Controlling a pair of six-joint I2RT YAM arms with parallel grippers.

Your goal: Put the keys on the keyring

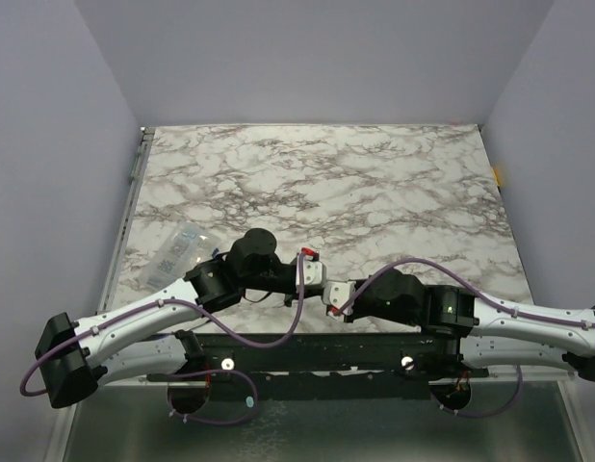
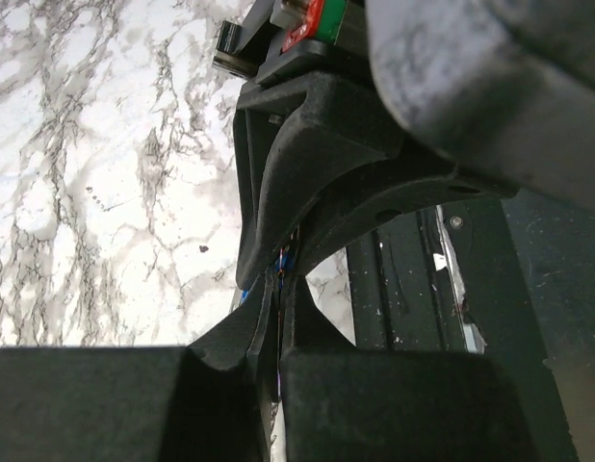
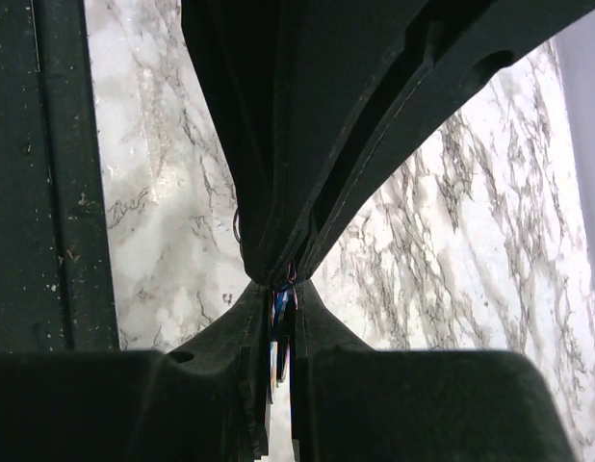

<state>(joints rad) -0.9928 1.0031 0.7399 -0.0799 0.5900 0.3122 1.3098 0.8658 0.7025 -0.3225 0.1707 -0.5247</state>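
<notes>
**Fig. 1. Layout of the table with 2 arms meeting tip to tip.**

A rail (image 1: 317, 348) runs along the near edge of the table (image 1: 394, 183); the left arm (image 1: 134, 322) reaches in from the left end and the right arm (image 1: 529, 322) from the right end. The left gripper (image 1: 322, 282) and the right gripper (image 1: 328, 288) meet tip to tip over the near middle of the table, just behind the rail. The keys (image 3: 279, 306) sit between the right gripper's fingers, where the 2 pairs of fingertips touch. A packet (image 1: 177, 252) lies on the table's left part, near the left edge and just behind the left arm. Walls (image 1: 307, 58) stand left, right and behind.
</notes>
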